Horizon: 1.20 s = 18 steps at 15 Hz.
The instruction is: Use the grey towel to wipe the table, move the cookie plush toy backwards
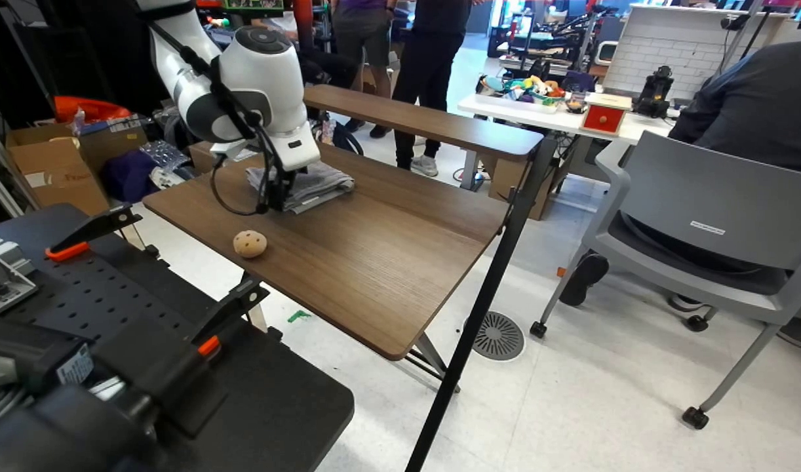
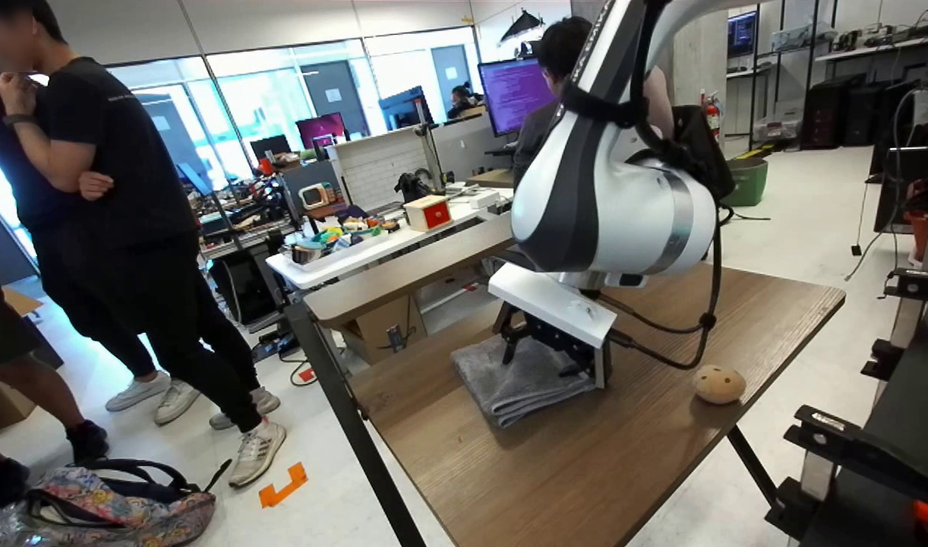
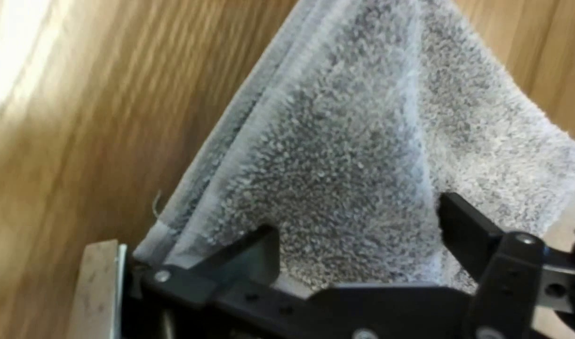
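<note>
The grey towel (image 1: 318, 183) lies folded on the brown table (image 1: 374, 262), its layered edges showing in an exterior view (image 2: 521, 399). My gripper (image 3: 358, 215) is open right over it, fingers spread. Only towel (image 3: 334, 141) shows between the black fingertips in the wrist view. Whether they touch the cloth I cannot tell. The cookie plush toy (image 1: 250, 244), small, round and tan with dark spots, rests near a long edge of the table, apart from the towel. It appears in both exterior views (image 2: 719, 384) but is out of the wrist view.
A narrower raised brown shelf (image 1: 427, 121) runs along the table's far side. A slanted black leg (image 1: 482, 301) stands at one end. A black bench (image 1: 269, 387) with clamps (image 1: 233, 308) borders the plush toy's side. A cable loop (image 2: 680, 361) hangs from the arm near the toy.
</note>
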Available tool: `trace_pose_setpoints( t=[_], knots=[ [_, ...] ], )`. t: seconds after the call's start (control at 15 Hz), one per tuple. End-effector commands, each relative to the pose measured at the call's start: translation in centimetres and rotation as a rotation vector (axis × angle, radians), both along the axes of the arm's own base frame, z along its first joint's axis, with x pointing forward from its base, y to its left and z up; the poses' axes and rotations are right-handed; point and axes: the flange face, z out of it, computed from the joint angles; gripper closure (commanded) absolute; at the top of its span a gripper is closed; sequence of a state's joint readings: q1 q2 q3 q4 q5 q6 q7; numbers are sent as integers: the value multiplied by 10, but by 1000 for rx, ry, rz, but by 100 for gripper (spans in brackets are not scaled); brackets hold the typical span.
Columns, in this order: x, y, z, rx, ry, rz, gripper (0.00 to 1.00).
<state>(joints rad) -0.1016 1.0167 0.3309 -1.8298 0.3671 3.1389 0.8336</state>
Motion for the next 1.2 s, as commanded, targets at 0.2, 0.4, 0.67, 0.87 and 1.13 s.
trace_pose_setpoints(
  t=[0.2,0.4,0.67,0.87,1.13],
  knots=[
    [47,-144,-20,-283,-52,-210,0],
    [48,-195,-26,-413,-49,-308,0],
    [40,-220,3,-572,15,-416,0],
    [29,-201,22,-545,102,-350,0],
    [34,-166,63,-400,60,-270,0]
  ],
)
